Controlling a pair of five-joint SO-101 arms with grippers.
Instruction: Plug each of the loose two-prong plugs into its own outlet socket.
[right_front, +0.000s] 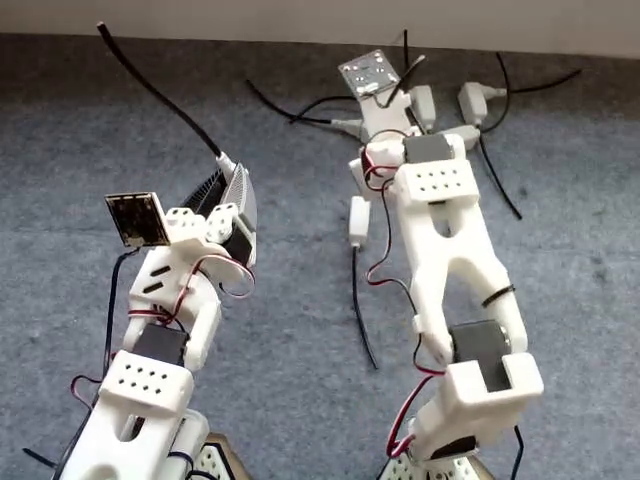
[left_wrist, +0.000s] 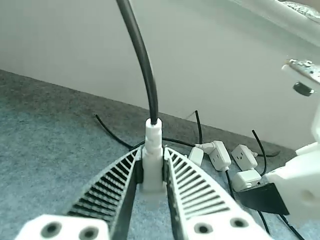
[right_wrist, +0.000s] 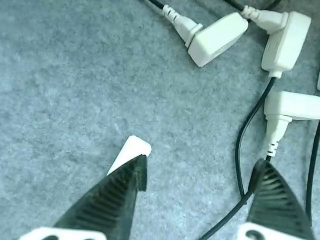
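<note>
**Grey worktop (right_front: 560, 300): one plug clamped on the left, fingers spread on the right**

Grey and carpet-textured, the worktop runs back to a pale wall (left_wrist: 60, 40); the left arm (right_front: 170, 300) and the right arm (right_front: 450, 230), both white, stand side by side on it.

The left gripper (left_wrist: 152, 154) is raised clear of the surface; its ribbed fingers (left_wrist: 190, 185) are clamped on a white two-prong plug (left_wrist: 153, 132), which stands upright between them; the prongs are hidden by the fingers. A black cable (left_wrist: 142, 65) rises from the top of the plug; in the high view it arcs away toward the far left corner.

The right gripper (right_wrist: 200, 165) is stretched to the far side of the worktop and points down at it; its dark fingers (right_wrist: 272, 195) stand wide apart, with bare worktop between them. A thin black lead (right_wrist: 242, 145) passes just beside one fingertip; a white tip (right_wrist: 131, 149) shows from behind the other finger, and I cannot tell what it is.

Just beyond the right gripper lies a cluster of white connector blocks (right_wrist: 217, 37), each on its own black lead; two of them touch, and a third lies near. From the left wrist view, two blocks in this cluster show slotted faces; these are outlet sockets (left_wrist: 220, 155).

A loose white connector (right_front: 358, 220) lies flat between the two arms, just beside the right arm; its lead (right_front: 360, 320) trails toward the near edge.
</note>
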